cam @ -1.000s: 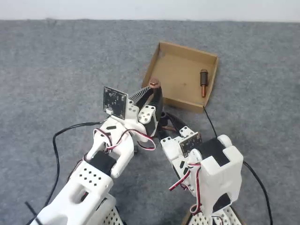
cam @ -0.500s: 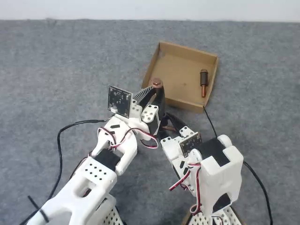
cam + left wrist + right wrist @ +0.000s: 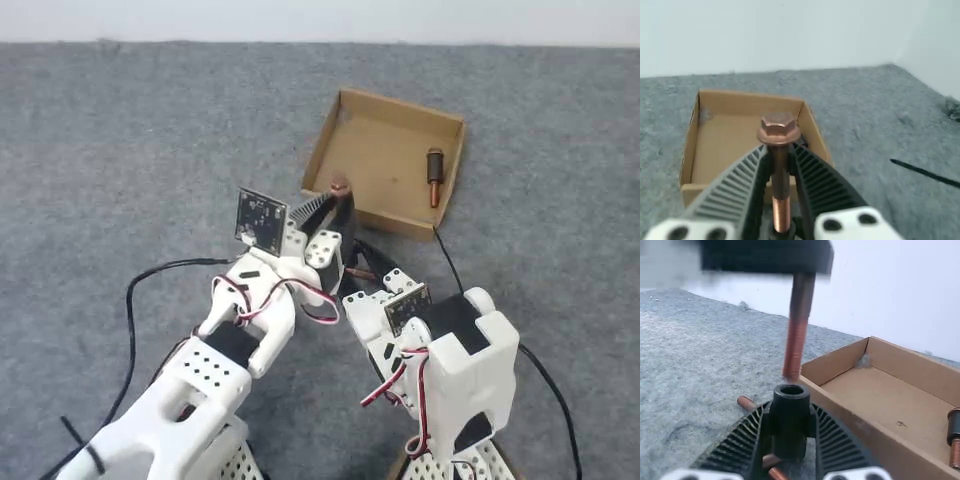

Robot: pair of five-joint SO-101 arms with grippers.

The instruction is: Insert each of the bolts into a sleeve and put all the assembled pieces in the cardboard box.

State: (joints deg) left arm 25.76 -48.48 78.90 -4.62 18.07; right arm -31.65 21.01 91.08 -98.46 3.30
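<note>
We see the left pincer (image 3: 780,152) closed on a copper bolt (image 3: 779,131). Its ribbed fingers (image 3: 740,185) clamp the shank just under the hexagonal head, so the bolt stands upright, head up and threaded end down.

The right pincer (image 3: 790,415) is closed around a black sleeve (image 3: 790,425), which it holds upright with the open bore facing up. In the right wrist view the bolt's threaded tip hangs close above the sleeve's mouth and is not yet inside it. From the high view the two pincers sit close together, the left one slightly higher and farther out than the right.

The cardboard box (image 3: 385,100) lies on the grey bench (image 3: 120,150) just beyond both pincers, and the left pincer is at its near wall. Inside the box, on the side away from the pincers, lies one assembled piece (image 3: 435,177), a bolt seated in a black sleeve, resting flat against the wall.

A loose bolt (image 3: 746,402) lies on the bench just beside the right pincer, on the side away from the box, and another copper end shows beneath that pincer's fingers. A black cable (image 3: 130,300) curves over the bench beside the left arm.
</note>
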